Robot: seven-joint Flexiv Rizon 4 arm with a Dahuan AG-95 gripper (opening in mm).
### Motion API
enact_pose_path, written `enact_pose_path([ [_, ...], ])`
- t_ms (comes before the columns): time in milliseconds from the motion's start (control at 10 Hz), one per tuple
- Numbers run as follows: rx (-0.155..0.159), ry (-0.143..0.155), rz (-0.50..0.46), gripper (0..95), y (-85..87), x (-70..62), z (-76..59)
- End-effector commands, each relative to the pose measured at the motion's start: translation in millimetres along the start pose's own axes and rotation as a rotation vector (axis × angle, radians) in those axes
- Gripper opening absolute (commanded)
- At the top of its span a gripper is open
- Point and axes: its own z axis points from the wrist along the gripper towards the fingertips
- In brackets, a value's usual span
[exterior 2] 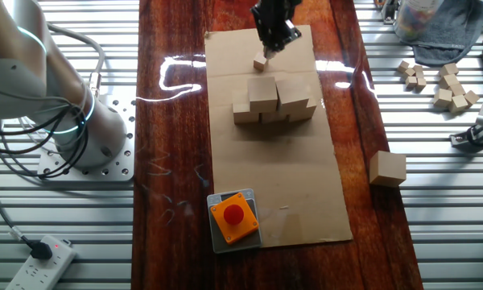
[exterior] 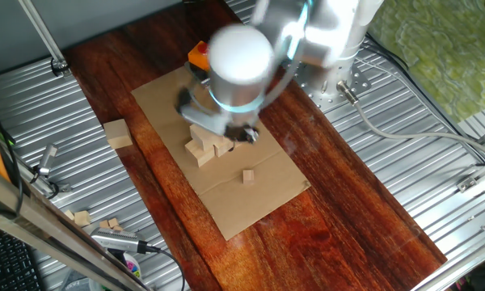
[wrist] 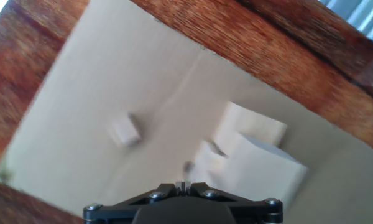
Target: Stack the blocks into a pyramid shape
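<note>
A: Where are the blocks [exterior 2: 274, 102]?

B: They stand as a small pile near the middle of the cardboard sheet [exterior 2: 294, 193]. In the other fixed view I see a lower row of about three cubes and two cubes on top of them, all touching. One more block [exterior 2: 386, 168] of the same size lies alone on the wooden board [exterior 2: 173, 121], right at its edge, well apart from the pile.

A: And the gripper [exterior 2: 274, 28]?

B: It hangs over the far end of the cardboard, beyond the pile, and close to a tiny cube [exterior 2: 260, 64] that lies alone there. The fingers are dark and blurred, but they are together. I see nothing held between them.

A: What else is on the cardboard?

B: An orange box with a button [exterior 2: 233, 216] sits at the near end. Some small wooden pieces [exterior 2: 443, 83] lie on the metal table at the right.
</note>
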Motion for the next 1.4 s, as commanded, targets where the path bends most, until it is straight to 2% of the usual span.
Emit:
enact_pose_path([
  [100, -0.027, -0.028, -0.001, 0.0, -30.3, 14.5, -3.7],
  [200, -0.029, -0.025, -0.002, 0.0, -38.3, 17.8, -3.5],
  [400, -0.051, -0.041, -0.011, 0.0, -75.1, 32.5, 1.5],
  [600, -0.08, -0.056, 0.004, 0.0, -103.3, 39.6, 13.2],
  [700, -0.078, -0.056, 0.009, 0.0, -116.1, 40.9, 19.8],
  [900, -0.079, -0.059, 0.052, 0.0, -143.1, 34.5, 38.7],
  [1100, -0.084, -0.057, 0.107, 0.0, -156.3, 28.6, 54.2],
  [1200, -0.083, -0.05, 0.143, 0.0, -165.0, 24.8, 67.1],
  [1400, -0.094, -0.066, 0.161, 0.0, -181.2, 28.7, 85.6],
])
